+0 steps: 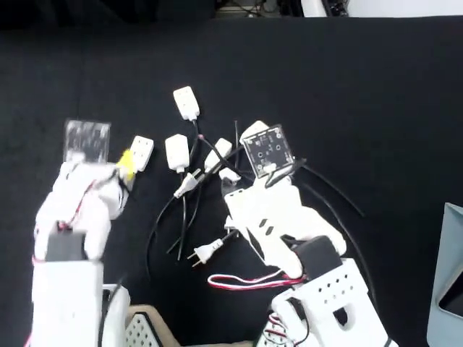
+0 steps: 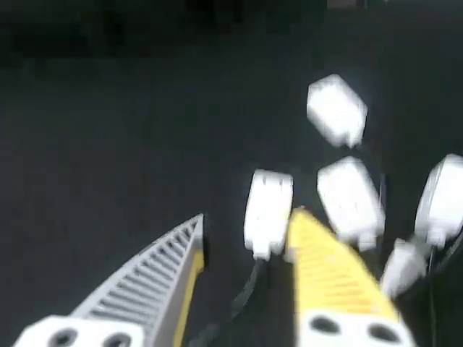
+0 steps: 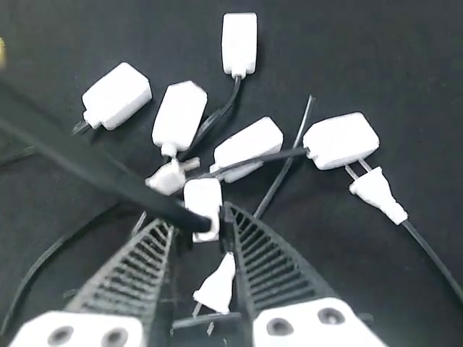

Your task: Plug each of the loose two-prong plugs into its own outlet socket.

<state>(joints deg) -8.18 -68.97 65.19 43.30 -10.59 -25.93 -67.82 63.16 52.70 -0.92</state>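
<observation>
Black cloth-covered surface [image 1: 376,87], all the hardware clustered mid-frame in the high view, black cords tangled through it.

Five white rectangular outlet sockets:
- far socket [image 1: 186,103], alone at the back
- left socket [image 1: 141,152] and middle socket [image 1: 176,152], side by side in front of it
- fourth socket [image 1: 217,154], just beside the right arm's wrist board
- fifth socket [image 3: 341,139], next to the fourth

Left pincer [image 2: 249,215]: ribbed, yellow and grey, fingers [image 2: 329,267] spread apart, nothing clamped. The left socket shows up by the tips in the picture, against the yellow finger or off it; can't tell which.

Right pincer [image 3: 199,220]: black, ribbed. A small white block [image 3: 203,202] sits at its mouth with a black cord across it. Can't tell whether it's clamped or just lying there.

White two-prong plugs, prongs bare:
- near plug [image 1: 206,251], well in front of the sockets, beside the right arm
- second plug [image 1: 187,184], just in front of the middle socket
- third plug [image 3: 376,189], prongs aimed at the fifth socket and close to it, not seated

Room:
- some cables [image 1: 246,7] beyond the far edge of the surface
- grey-blue box [image 1: 447,282] at the right edge
- tan perforated plate [image 1: 137,329] at the near edge between the arm bases
- red-and-white wire loop [image 1: 246,280] on the right arm
</observation>
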